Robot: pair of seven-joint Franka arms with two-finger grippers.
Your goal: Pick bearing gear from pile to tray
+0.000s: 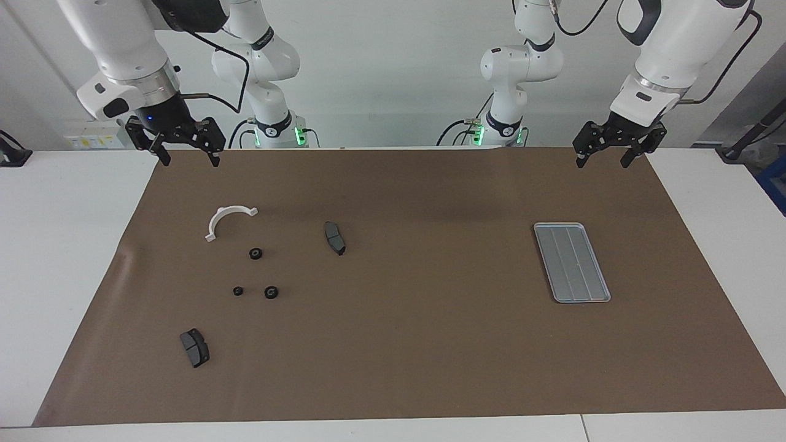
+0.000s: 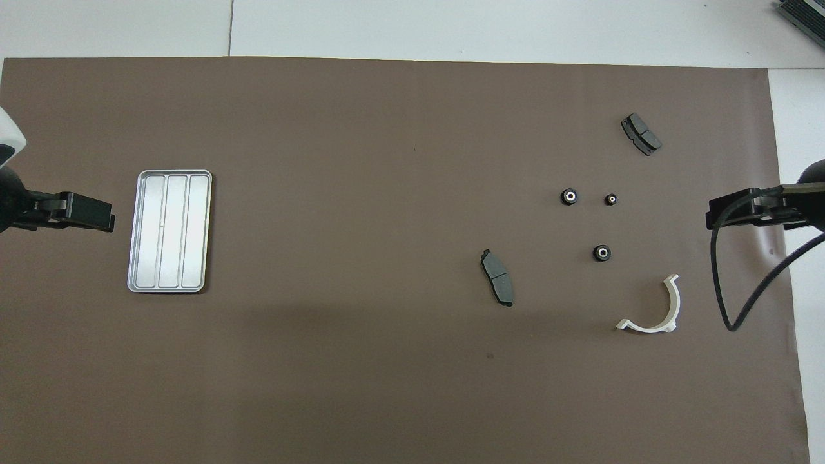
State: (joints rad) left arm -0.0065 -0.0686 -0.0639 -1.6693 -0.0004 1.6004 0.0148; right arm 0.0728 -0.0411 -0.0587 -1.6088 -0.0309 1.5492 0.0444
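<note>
Start of task, nothing picked yet, both arms parked high. Sweeping the facing view from its left edge:

Right gripper (image 1: pixel 187 153) hangs over the mat's edge at the robots' end, jaws wide, empty. The pile lies scattered at this arm's end of the table: white half-ring bracket (image 1: pixel 228 219) nearest the robots, then three black bearing rings: one (image 1: pixel 255 253) close to the bracket, a smaller one (image 1: pixel 238 291) and a third (image 1: pixel 271 292) side by side farther out. One brake pad (image 1: pixel 334 237) sits toward the table's middle, the other brake pad (image 1: pixel 194 347) farthest from the robots. All parts well apart, none touching.

Tray (image 1: pixel 572 263) is empty, at the left arm's end, well apart from the pile. Left gripper (image 1: pixel 611 152) waits over the mat's edge near the robots, jaws wide, empty.

Likely step: right arm goes for a ring. Best pick looks like the ring near the bracket. Come straight down, centre the ring between the fingers, close across its outer edge. Keep fingers clear of the bracket. The carry to the tray is long; a handover or cross-reach may be needed.
</note>
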